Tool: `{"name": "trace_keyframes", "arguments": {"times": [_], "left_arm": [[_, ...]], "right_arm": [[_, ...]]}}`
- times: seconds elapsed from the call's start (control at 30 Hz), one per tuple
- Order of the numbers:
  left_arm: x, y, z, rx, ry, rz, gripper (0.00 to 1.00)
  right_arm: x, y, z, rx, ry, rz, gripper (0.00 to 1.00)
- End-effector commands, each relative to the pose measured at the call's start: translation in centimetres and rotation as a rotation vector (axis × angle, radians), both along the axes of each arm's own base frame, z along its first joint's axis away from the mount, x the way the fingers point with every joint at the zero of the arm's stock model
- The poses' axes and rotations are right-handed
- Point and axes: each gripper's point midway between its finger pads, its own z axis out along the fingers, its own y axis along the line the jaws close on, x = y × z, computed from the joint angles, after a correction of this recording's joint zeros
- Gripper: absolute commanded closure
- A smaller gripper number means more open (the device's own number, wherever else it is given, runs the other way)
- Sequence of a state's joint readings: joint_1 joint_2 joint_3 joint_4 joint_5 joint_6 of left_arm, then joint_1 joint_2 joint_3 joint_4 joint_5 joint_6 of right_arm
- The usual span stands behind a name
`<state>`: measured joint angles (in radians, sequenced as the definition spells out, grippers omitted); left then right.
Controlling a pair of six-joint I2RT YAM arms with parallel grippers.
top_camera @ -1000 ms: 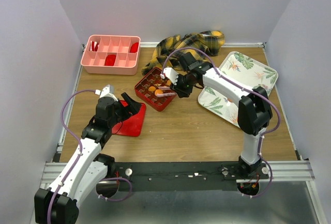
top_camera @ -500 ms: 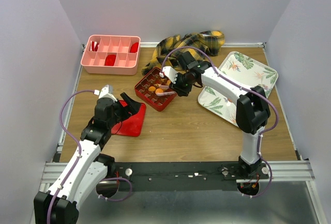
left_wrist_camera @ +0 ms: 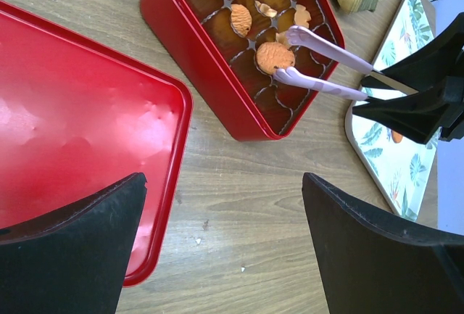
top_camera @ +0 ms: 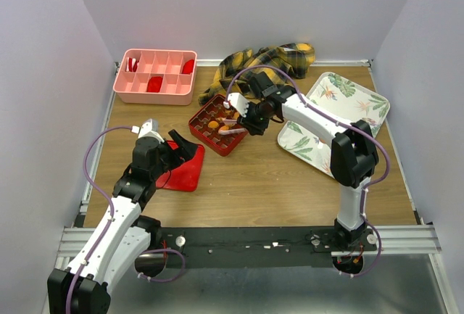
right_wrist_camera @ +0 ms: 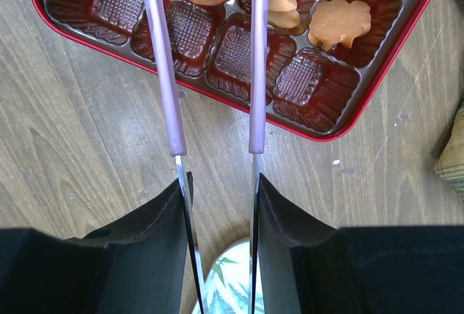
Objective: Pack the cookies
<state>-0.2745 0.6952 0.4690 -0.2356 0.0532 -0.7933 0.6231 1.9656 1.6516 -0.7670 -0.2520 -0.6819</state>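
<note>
Not much happened on the left: the left gripper (left_wrist_camera: 223, 183) hung wide open with nothing in it, over the red lid (left_wrist_camera: 72, 133) at the left of its wrist view, same as a second before. The right arm had barely moved, with the cookie (left_wrist_camera: 275, 56) still over the red gridded box (left_wrist_camera: 196, 60). My guess was a drop into a cell was coming.

The cookie's a round disc, so no real long axis; it sat face up between the tips of the lilac tongs (left_wrist_camera: 326, 49). The tongs ran rightward to the right gripper (right_wrist_camera: 220, 191), clamped on their handles. A few other cookies (right_wrist_camera: 338, 21) were already in cells.
</note>
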Motion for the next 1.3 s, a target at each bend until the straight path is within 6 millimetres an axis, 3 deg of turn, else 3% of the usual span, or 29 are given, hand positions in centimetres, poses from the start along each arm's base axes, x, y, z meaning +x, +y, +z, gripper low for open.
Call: {"name": "trace_keyframes", "arguments": {"times": [0.0, 0.37, 1.27], "left_arm": [[-0.2, 0.7, -0.4, 0.019, 0.008, 0.023, 0.01], [-0.2, 0.7, -0.2, 0.020, 0.004, 0.022, 0.01], [0.1, 0.7, 0.2, 0.026, 0.000, 0.020, 0.01]], "right_arm": [[0.7, 1.0, 1.0, 0.020, -0.029, -0.001, 0.53], [0.6, 1.2, 2.3, 0.046, -0.036, -0.009, 0.54], [1.3, 1.9, 2.7, 0.069, -0.033, -0.034, 0.58]]}}
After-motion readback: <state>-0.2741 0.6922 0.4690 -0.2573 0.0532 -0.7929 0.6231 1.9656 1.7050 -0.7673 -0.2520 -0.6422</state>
